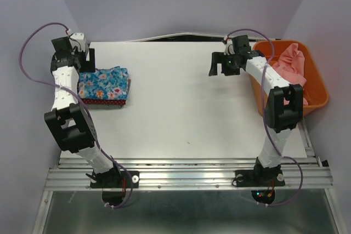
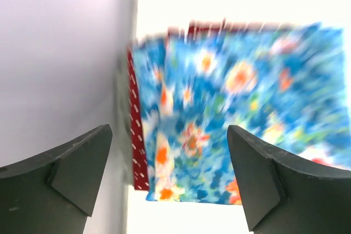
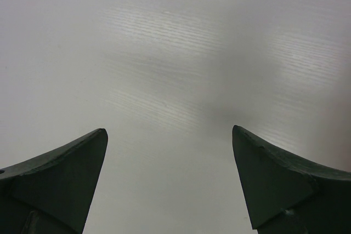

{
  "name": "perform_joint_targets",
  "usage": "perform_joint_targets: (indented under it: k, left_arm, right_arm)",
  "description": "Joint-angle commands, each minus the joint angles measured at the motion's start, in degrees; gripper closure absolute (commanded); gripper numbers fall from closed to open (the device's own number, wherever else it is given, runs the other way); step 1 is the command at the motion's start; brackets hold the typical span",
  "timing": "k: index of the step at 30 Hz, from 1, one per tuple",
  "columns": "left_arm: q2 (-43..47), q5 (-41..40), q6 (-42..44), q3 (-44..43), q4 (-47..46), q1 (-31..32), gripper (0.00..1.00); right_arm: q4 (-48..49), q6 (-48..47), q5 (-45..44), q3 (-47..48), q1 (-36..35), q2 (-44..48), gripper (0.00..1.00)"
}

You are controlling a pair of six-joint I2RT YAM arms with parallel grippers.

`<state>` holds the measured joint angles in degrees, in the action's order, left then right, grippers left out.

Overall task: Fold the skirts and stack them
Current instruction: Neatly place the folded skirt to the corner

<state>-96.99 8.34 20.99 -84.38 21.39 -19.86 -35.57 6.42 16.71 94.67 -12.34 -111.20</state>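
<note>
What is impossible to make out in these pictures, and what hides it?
Top view: the left arm covers the left side of the blue skirt.
Top view: the dark red skirt shows only as a rim under the blue one; its folding is hidden.
Left wrist view: the flower print is blurred.
Top view: the right arm hides part of the orange basket.

skirts [image 1: 104,84] lie stacked on the table's [image 1: 181,100] left, basket [image 1: 315,78] at its right.
</note>
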Motion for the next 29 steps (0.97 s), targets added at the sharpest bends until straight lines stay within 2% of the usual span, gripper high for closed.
perform_joint_targets:
  k: [1,4,5,7,8,12,14,18,22,29]
  left_arm:
    - [4.3,0.5,0.5,-11.7,2.3,6.7,0.01]
    - [3.4,-3.4,-0.2,-16.0,3.1,12.5,0.01]
    - [3.0,-4.4,-0.3,-17.1,3.2,17.1,0.01]
    - [2.2,-6.4,-0.8,-17.1,2.6,21.9,0.01]
    - [1.9,-6.8,-0.9,-16.7,2.4,26.2,0.01]
    - [0.6,-6.1,-1.7,-12.6,-0.1,35.5,0.01]
    - [2.0,-5.7,-2.9,-6.8,-4.7,40.0,0.01]
    - [3.1,-4.5,-4.4,1.5,-9.7,45.4,0.01]
    - [3.0,-2.2,-6.7,8.3,-13.4,46.9,0.02]
    - [3.6,-2.5,-6.8,10.6,-13.9,47.1,0.02]
  right_arm:
    - [3.6,0.6,4.8,-0.4,4.6,6.6,0.0]
    - [5.5,-0.4,5.4,-1.9,6.0,9.1,0.0]
    - [5.9,-0.7,5.1,-3.0,6.0,9.7,0.0]
    - [6.4,-1.3,4.7,-4.3,6.0,11.4,0.0]
    - [6.8,-1.5,4.8,-6.0,6.0,12.0,0.0]
    - [9.0,-2.3,6.1,-12.3,6.0,15.1,0.0]
    - [10.0,-2.3,7.4,-14.9,6.0,17.3,0.0]
    - [14.4,-2.5,10.1,-26.4,6.0,22.7,0.0]
    - [16.7,-4.3,10.8,-33.0,6.0,24.9,0.0]
    - [17.0,-4.8,10.6,-34.8,3.0,24.6,0.0]
